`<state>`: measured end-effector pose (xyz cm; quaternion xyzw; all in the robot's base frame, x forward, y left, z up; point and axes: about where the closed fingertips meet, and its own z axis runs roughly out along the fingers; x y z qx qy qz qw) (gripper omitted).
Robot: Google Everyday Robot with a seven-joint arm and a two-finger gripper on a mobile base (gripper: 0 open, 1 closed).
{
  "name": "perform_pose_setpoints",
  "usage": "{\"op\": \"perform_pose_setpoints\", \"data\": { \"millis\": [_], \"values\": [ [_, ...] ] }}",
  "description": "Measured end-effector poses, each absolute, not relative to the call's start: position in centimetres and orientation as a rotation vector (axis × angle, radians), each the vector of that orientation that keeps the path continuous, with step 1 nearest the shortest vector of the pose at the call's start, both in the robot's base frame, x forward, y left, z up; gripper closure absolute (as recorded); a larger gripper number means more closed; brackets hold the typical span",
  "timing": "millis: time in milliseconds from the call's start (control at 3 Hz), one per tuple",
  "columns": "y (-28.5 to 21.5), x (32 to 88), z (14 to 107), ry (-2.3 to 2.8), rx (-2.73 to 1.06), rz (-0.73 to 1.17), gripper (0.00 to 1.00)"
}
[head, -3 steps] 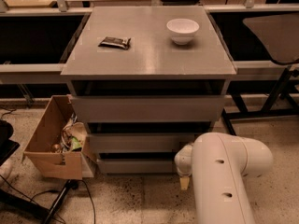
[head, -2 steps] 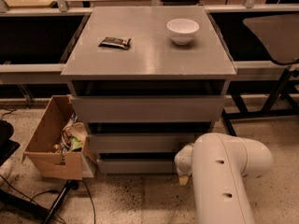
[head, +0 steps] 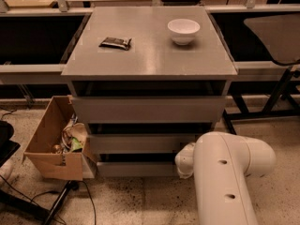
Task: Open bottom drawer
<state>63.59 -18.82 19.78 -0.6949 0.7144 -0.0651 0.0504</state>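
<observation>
Reaching arm (head: 229, 182): its white link filled the lower right of the view, with the rounded end low against the cabinet's right side.
Gripper (head: 184, 164): sat at that rounded end, just beside the right end of the bottom drawer's front and level with the dark gap above it. It was mostly hidden behind the arm. Whether it was open, closed or holding anything could not be told.
Bottom drawer (head: 136, 169): the lowest of three flat, handle-less grey fronts, close to the floor. The arm covered its right end. It appeared to sit slightly out from under the middle drawer (head: 145, 143), so it was judged already pulled slightly out.
Change over the last second: arm, gripper and drawer front had all shifted slightly from where they had been a second earlier, and the gap above the bottom front was slightly wider.
Meaning for task: the pull was judged to have just started. The arm was starting to pull the bottom drawer outward.
Next move, judged: a continued straight pull outward.
Counter (head: 150, 60): carried a white bowl (head: 183, 31) and a dark packet (head: 116, 42), well apart. Neither had moved.
Cardboard box (head: 51, 146): stood on the floor at the cabinet's left side. The drawer's path looked free of it.
</observation>
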Motion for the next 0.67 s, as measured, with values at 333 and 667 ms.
{"op": "perform_pose_setpoints", "data": {
  "millis": [333, 667],
  "values": [
    [-18.8, 63.6, 20.5, 2.175, -2.116, -0.198, 1.0],
    [-18.8, 63.6, 21.6, 2.175, -2.116, -0.198, 1.0]
  ]
}}
